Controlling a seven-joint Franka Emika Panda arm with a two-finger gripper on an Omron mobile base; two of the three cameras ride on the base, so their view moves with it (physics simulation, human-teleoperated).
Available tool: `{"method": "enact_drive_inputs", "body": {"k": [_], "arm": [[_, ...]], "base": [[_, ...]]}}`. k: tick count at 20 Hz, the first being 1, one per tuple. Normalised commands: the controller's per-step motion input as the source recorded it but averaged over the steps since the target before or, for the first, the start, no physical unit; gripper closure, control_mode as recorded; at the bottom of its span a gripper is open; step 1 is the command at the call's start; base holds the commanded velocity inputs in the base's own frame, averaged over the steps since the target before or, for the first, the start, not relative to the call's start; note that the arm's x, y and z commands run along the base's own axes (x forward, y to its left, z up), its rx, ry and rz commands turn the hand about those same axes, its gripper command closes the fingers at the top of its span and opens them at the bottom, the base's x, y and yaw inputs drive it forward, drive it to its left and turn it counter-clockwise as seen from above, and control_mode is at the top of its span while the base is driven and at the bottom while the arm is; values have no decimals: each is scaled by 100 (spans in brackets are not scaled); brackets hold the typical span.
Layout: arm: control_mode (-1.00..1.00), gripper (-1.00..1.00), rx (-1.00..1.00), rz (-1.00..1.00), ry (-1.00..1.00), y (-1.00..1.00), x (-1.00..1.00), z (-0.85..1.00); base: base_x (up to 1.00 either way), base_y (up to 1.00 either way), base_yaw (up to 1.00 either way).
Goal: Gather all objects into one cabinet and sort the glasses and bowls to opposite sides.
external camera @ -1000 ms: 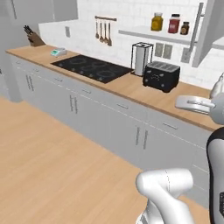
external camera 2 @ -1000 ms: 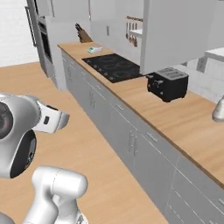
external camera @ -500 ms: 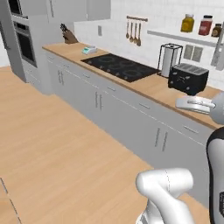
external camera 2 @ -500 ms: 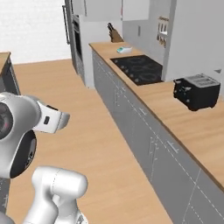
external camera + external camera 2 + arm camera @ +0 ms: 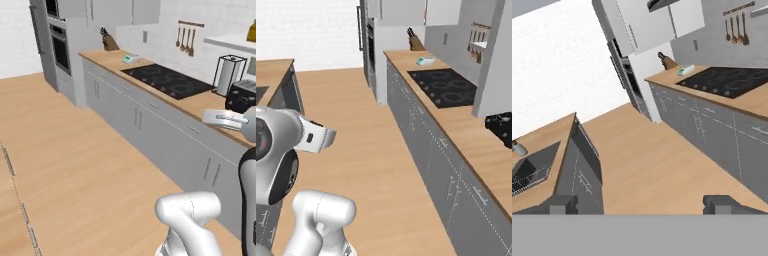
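Observation:
My gripper (image 5: 644,205) is open in the hand view, its two dark fingertips (image 5: 564,204) wide apart with nothing between them, pointing over bare wood floor. The glasses and bowls are out of view. A flat grey wall cabinet panel (image 5: 496,60) hangs over the counter at the right of the right base view. The edge of a white shelf (image 5: 230,42) carrying a yellow jar (image 5: 251,31) shows at the top right of the left base view. Whether either belongs to the task's cabinet I cannot tell.
A long wood-topped counter (image 5: 195,107) with grey lower doors holds a black cooktop (image 5: 167,80), a knife block (image 5: 107,42), a paper-towel roll (image 5: 227,75) and a black toaster (image 5: 242,95). A wall oven (image 5: 60,47) stands at its far end. An island with a sink (image 5: 532,170) lies left.
The whole picture has shifted, so the base has moved: the counter slid right, and the oven and far wall came into view. The gripper stays open.

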Motion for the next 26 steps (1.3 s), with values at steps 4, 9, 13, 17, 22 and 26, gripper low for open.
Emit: {"method": "enact_drive_inputs", "body": {"k": [4,9,13,17,22,26], "arm": [[100,-100,0,0,0,0,0,0],[100,-100,0,0,0,0,0,0],[100,-100,0,0,0,0,0,0],[100,-100,0,0,0,0,0,0],[100,-100,0,0,0,0,0,0],[100,-100,0,0,0,0,0,0]], "base": [[94,0,25],[79,2,28],[55,0,31],[32,0,11],[60,0,19],[83,0,17]]}}
